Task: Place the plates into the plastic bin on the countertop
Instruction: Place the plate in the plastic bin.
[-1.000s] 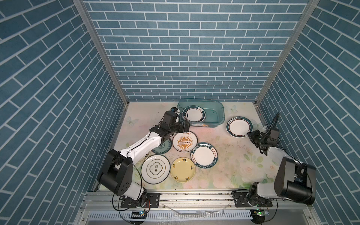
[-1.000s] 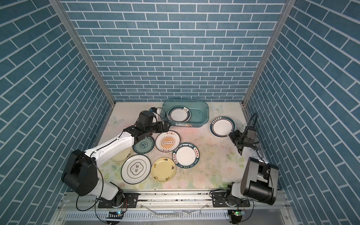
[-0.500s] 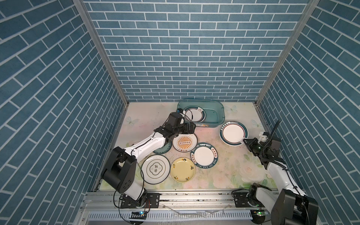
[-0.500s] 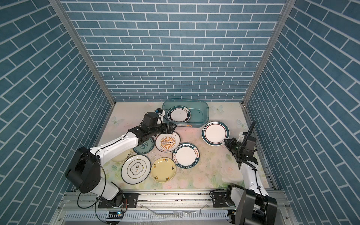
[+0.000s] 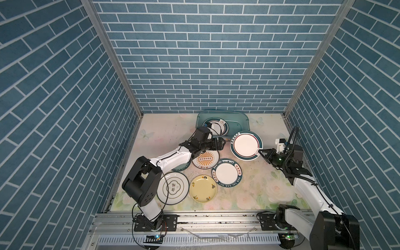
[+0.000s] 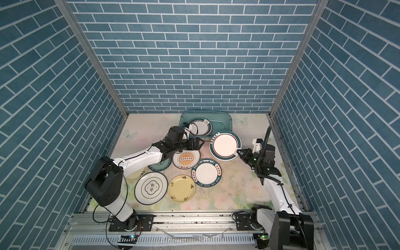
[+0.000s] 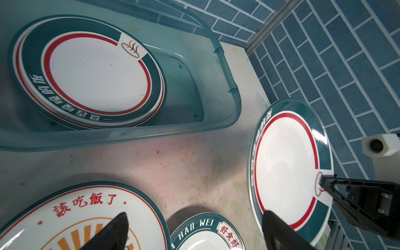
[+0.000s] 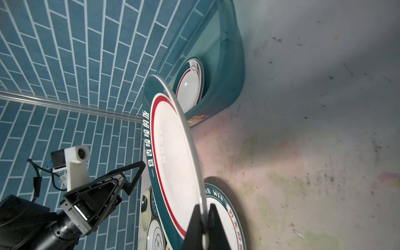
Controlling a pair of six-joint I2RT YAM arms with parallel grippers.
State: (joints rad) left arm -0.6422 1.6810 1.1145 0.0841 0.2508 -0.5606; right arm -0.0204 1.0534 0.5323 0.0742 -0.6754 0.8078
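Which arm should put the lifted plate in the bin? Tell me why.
Left: the right gripper is shut on the lifted plate, near the bin; the left gripper is open and empty, ready to take it.

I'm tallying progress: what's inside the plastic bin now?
White teal-rimmed plates are stacked at one end of the plastic bin; its other end is bare. How many lie beneath the topmost is hidden.

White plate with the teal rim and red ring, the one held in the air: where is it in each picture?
In a top view: white round plate with teal rim and red ring, right of centre, by the translucent teal plastic bin.
In a top view: plate, same spot by the bin.
Left wrist: plate face-on, beside the bin.
Right wrist: plate edge-on, bin behind.
Shared landmark: the bin.
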